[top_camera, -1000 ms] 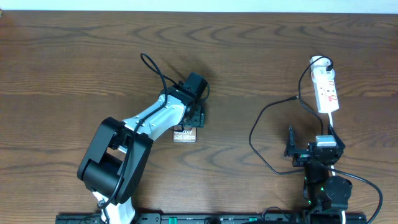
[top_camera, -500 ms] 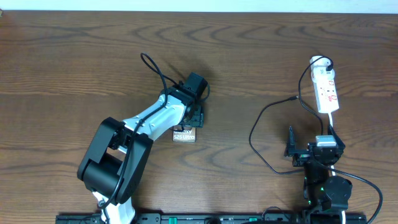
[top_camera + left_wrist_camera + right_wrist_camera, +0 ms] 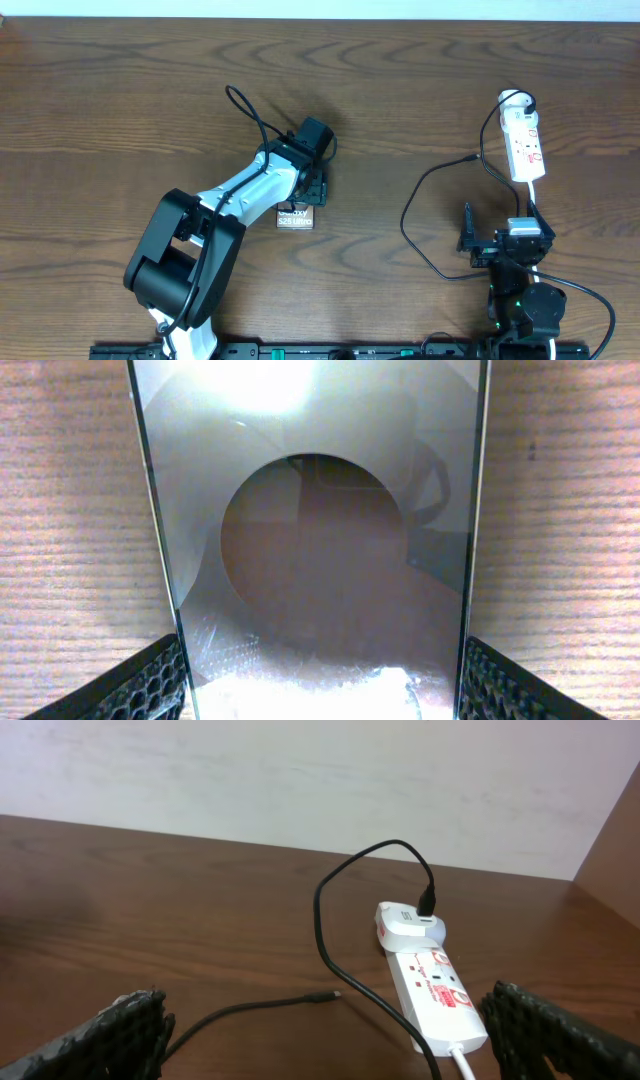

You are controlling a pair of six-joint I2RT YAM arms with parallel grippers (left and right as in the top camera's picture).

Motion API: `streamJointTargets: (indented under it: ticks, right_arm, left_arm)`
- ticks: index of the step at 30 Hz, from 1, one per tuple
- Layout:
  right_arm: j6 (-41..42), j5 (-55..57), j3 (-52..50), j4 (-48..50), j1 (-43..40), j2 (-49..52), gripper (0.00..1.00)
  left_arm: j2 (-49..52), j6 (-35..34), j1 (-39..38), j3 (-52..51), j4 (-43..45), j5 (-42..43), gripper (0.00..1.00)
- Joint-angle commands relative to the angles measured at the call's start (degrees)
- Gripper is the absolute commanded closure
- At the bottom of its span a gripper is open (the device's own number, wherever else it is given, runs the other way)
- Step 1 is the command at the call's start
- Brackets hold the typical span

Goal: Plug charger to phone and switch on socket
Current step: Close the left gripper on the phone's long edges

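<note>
The wooden tabletop [image 3: 120, 90] has the work split in two. My left end effector [image 3: 320, 685] is clamped across the width of the phone [image 3: 320, 560], pads against both long edges. I read that as a hold to carry it or steady it for plugging. The phone lies left of centre, well apart from everything else. My right end effector [image 3: 330, 1040] hangs wide and empty near the front edge, facing the white socket strip [image 3: 435, 985], ready for the cable. The charger [image 3: 322, 935] is already plugged in at the strip's far end, so only its connector tip [image 3: 328, 995], loose on the wood near the strip, needs fetching.
</note>
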Motion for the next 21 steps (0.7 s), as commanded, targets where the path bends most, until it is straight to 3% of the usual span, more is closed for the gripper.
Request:
streamJointTargets:
  ticks: [1, 21]
  right_arm:
    - [-0.6, 0.3, 0.0, -0.3, 0.2, -0.5, 0.01]
    - [-0.6, 0.3, 0.0, -0.3, 0.2, -0.5, 0.01]
  left_arm:
    - [-2.0, 0.1, 0.0, -0.7, -0.6, -1.1, 0.31]
    - [-9.3, -0.2, -0.1, -0.7, -2.4, -1.1, 0.32]
